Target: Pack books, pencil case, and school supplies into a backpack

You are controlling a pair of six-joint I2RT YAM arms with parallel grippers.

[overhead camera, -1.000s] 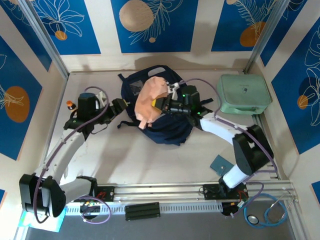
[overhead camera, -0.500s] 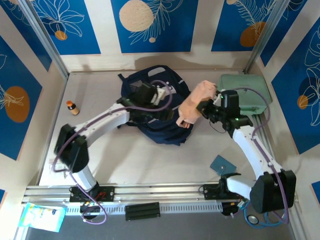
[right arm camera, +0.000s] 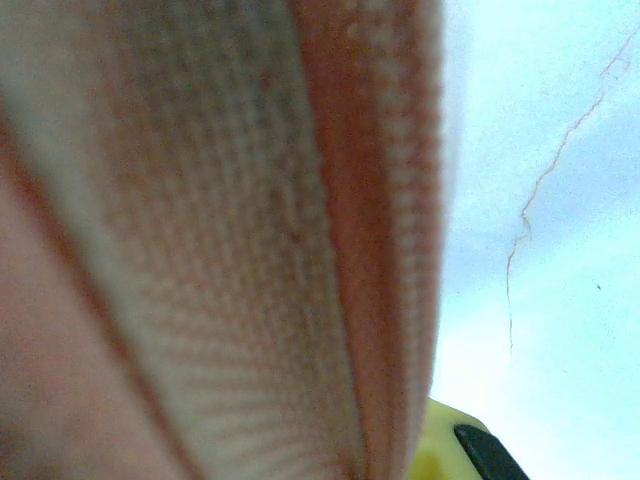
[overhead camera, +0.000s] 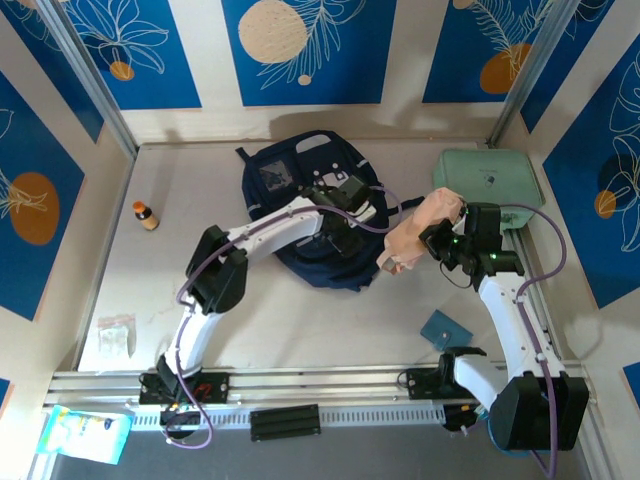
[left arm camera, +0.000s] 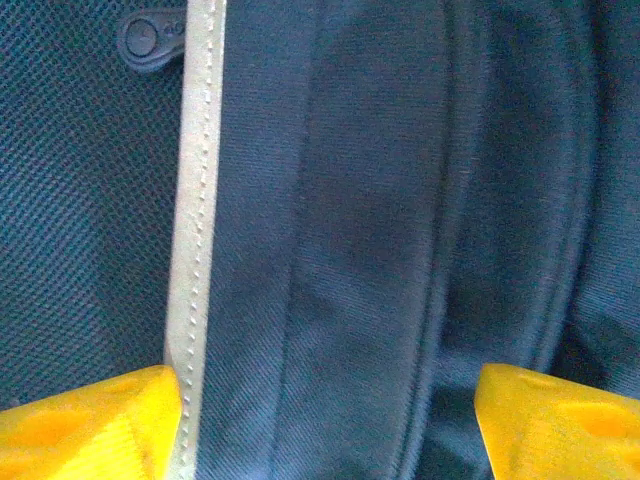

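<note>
The navy backpack [overhead camera: 300,180] lies flat at the middle back of the table. My left gripper [overhead camera: 352,206] hovers open just over its right side. In the left wrist view the yellow fingertips [left arm camera: 90,425] stand wide apart over navy cloth beside the pale stripe [left arm camera: 195,200]. My right gripper [overhead camera: 436,238] is shut on the pencil case [overhead camera: 415,232], a soft peach-pink fabric pouch held up right of the backpack. Its weave [right arm camera: 230,240] covers the right wrist view, with one yellow finger [right arm camera: 440,455] below. A teal booklet [overhead camera: 443,328] lies front right. The books are hidden.
A mint-green case [overhead camera: 488,185] stands at the back right, close behind the right wrist. An orange-capped bottle [overhead camera: 146,215] stands at the left. A small clear packet [overhead camera: 115,335] lies front left. Walls enclose the table on three sides.
My right arm has carried the pink pouch from over the backpack to its right side. My left arm has swung in from the left across the backpack.
</note>
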